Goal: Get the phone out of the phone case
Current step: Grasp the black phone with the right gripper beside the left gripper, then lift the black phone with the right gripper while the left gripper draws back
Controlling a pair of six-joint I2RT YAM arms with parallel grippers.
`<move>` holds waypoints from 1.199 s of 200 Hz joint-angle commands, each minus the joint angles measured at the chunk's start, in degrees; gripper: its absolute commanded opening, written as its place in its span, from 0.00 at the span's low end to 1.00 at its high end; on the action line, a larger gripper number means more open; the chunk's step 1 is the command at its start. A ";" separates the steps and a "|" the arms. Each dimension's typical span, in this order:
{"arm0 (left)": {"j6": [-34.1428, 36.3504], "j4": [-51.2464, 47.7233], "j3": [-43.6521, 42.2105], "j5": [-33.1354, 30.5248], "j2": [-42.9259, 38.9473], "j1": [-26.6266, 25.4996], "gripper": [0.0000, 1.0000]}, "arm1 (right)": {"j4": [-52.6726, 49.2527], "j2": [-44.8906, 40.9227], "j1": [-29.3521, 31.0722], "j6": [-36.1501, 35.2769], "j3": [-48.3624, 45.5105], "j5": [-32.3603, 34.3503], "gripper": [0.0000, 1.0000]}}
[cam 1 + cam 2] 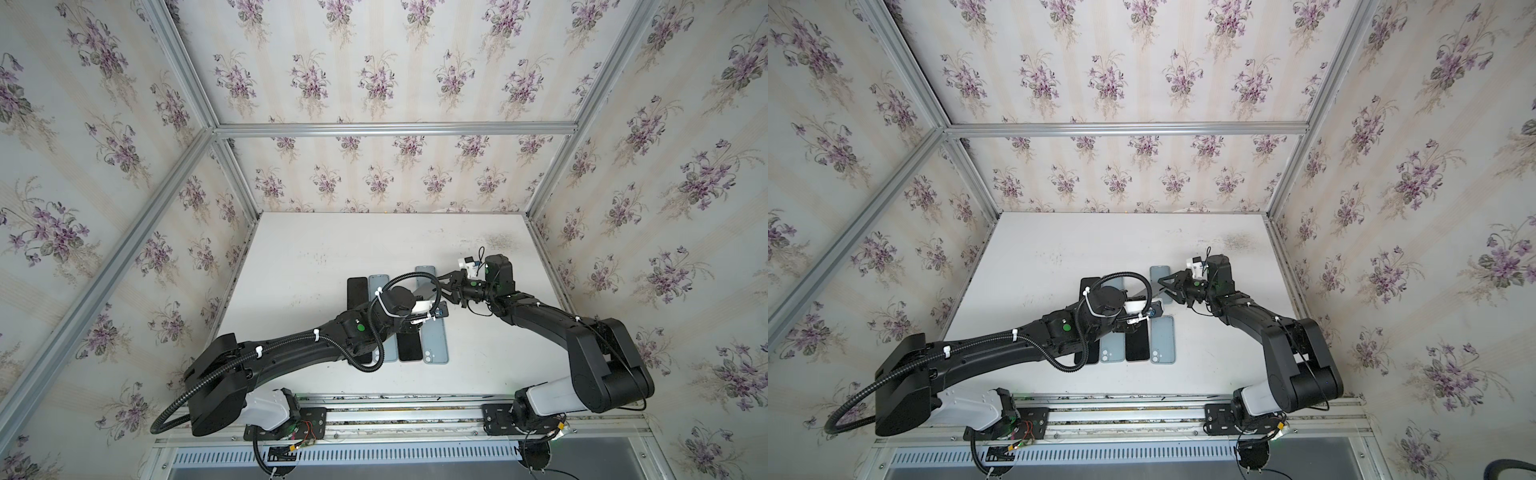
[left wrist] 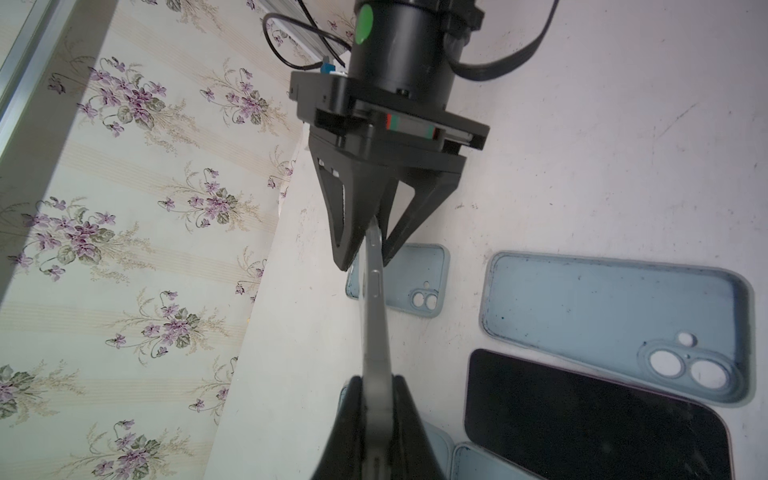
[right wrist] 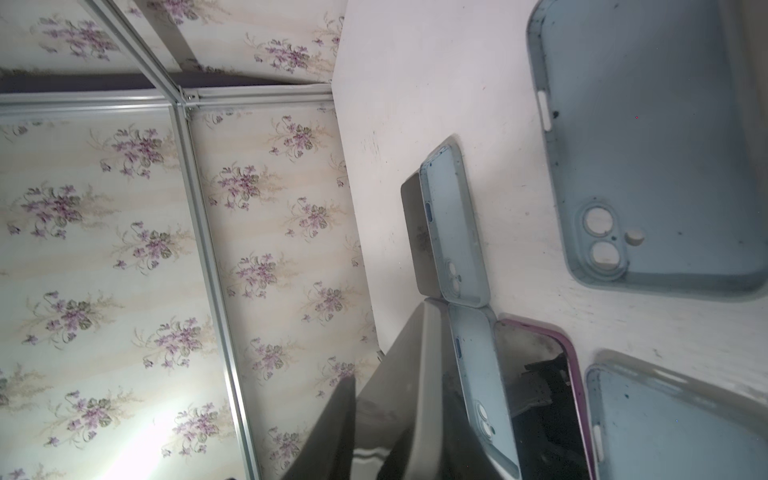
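Grey phone (image 2: pixel 374 316) edge-on in left end effector (image 2: pixel 376 380) w/ end cropped.

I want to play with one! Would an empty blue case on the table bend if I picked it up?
Probably a bit bendy: the blue case looks like a thin open shell with holes cut for the camera. It is likely light, since nothing sits inside it. Lying flat on the table, it shouldn't roll or tip if pushed.
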 commanded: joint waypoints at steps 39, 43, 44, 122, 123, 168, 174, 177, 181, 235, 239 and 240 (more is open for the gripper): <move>-1.46 8.40 -0.85 -1.43 0.41 0.18 0.17 | 4.76 -2.94 0.43 -0.43 -0.38 -2.29 0.09; -1.77 8.40 -0.85 -1.54 0.41 0.18 0.24 | 4.81 -3.06 0.43 -0.24 -0.42 -2.11 0.08; -1.88 8.42 -0.85 -1.57 0.41 0.18 0.26 | 4.83 -3.08 0.43 -0.21 -0.45 -2.04 0.08; -11.50 10.39 -4.50 -1.62 -3.08 -0.21 0.97 | 11.61 -4.48 0.36 6.67 0.56 2.77 0.01; -11.71 10.38 -4.56 -1.56 -3.18 -0.23 0.97 | 11.61 -4.50 0.40 6.72 0.57 2.86 0.01; -22.10 10.12 -8.04 2.55 -9.04 -0.44 1.00 | 12.65 -4.54 0.34 7.58 2.05 5.01 0.00; -23.90 9.76 -8.46 3.07 -9.47 -0.43 0.99 | 12.80 -4.47 0.34 7.75 2.29 5.25 0.00; -24.93 9.49 -8.56 3.47 -9.50 -0.43 1.00 | 12.90 -4.44 0.34 7.84 2.34 5.43 0.00; -26.16 9.26 -8.87 4.10 -11.42 -0.38 1.00 | 13.32 -4.43 0.34 8.02 2.34 5.68 0.00; -52.39 10.34 -12.67 17.83 -20.36 4.58 1.00 | 16.11 -5.66 0.16 7.37 3.52 9.41 0.00; -54.69 10.45 -12.91 18.29 -20.91 5.48 1.00 | 16.14 -5.77 0.12 7.33 3.69 9.63 0.00; -55.32 10.46 -12.94 18.50 -21.02 5.73 1.00 | 16.12 -5.75 0.10 7.27 3.72 9.67 0.00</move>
